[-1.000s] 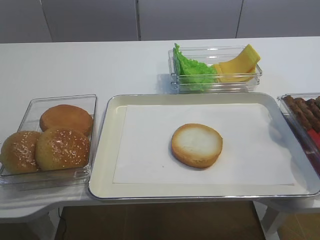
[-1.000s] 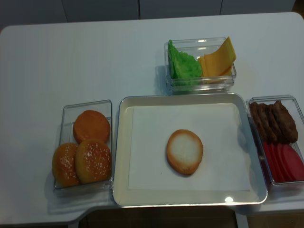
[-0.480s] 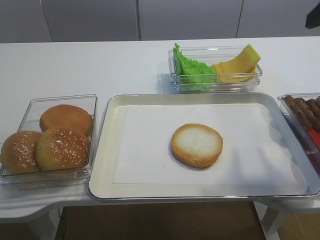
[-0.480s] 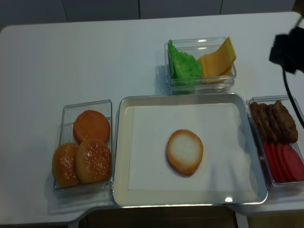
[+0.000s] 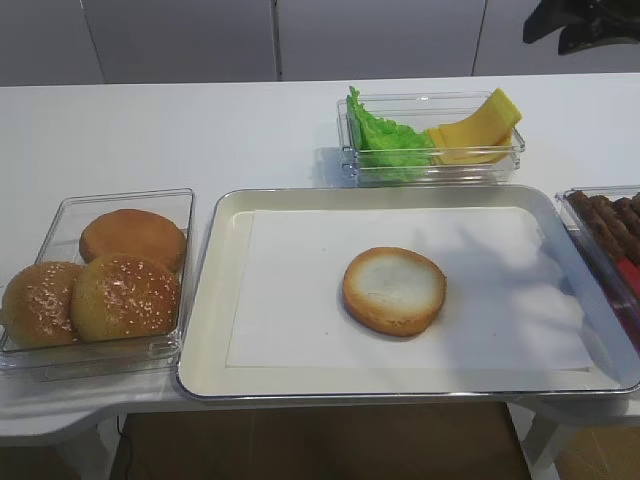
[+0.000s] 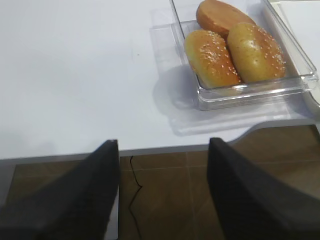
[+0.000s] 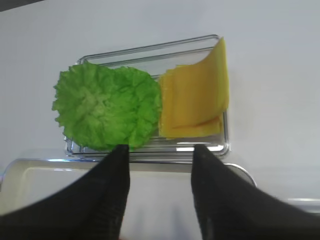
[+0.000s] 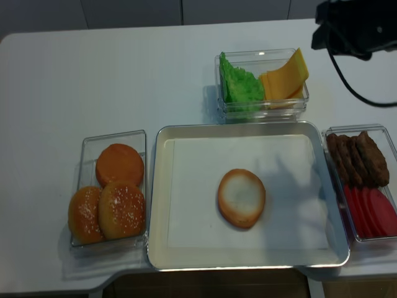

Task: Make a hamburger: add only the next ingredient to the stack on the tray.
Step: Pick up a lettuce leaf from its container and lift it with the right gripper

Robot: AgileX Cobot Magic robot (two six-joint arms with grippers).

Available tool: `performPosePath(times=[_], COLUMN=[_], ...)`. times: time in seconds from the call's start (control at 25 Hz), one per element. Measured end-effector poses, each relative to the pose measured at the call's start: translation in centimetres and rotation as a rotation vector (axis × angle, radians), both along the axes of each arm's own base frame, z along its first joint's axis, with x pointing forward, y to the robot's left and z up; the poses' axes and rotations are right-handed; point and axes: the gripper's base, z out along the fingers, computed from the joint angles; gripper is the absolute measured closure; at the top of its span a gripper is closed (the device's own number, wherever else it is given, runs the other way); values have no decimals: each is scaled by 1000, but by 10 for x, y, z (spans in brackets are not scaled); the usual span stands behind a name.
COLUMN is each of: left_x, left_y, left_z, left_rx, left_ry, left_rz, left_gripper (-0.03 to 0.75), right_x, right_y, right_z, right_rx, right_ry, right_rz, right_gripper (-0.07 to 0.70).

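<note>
The lettuce leaf (image 7: 105, 107), bright green and frilly, lies in the left half of a clear box (image 5: 430, 165) behind the tray; it also shows in the high views (image 5: 385, 140) (image 8: 239, 84). The stack is one bottom bun half (image 5: 394, 290) (image 8: 241, 197) with a pale cut face, on the white paper of the cream tray (image 5: 225, 300) (image 8: 159, 198). My right gripper (image 7: 161, 150) hangs open and empty high above the table, to the right of the box. The right arm (image 8: 353, 28) shows at the top right. My left gripper (image 6: 164, 145) stands open and empty over the table's front edge.
Yellow cheese slices (image 7: 195, 102) lean beside the lettuce in the same box. A clear box (image 5: 60, 225) at the left holds sesame buns (image 6: 232, 52). At the right, another box holds brown patties (image 8: 360, 158) and red slices (image 8: 372, 211).
The right arm has come into view from the right edge and moved left, high up, toward the lettuce and cheese box. Its shadow now falls on the tray's right side.
</note>
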Motion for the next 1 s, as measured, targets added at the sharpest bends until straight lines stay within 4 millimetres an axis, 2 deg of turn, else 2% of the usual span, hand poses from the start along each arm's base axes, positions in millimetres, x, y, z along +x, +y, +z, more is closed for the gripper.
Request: performPosePath(times=[0.24,0.6,1.0], left_x=[0,0,0], left_y=[0,0,0], left_z=[0,0,0], left_rx=[0,-1,-1], left_ry=[0,0,0], left_rz=[0,-1,-1], left_gripper=[299,299,299], right_x=[25,65,98], right_y=[10,66,107], right_z=[-2,-25,-52], right_rx=[5,-16,57], right_ry=[5,13,22], right_rz=[37,186,291], right_gripper=[321,329,329])
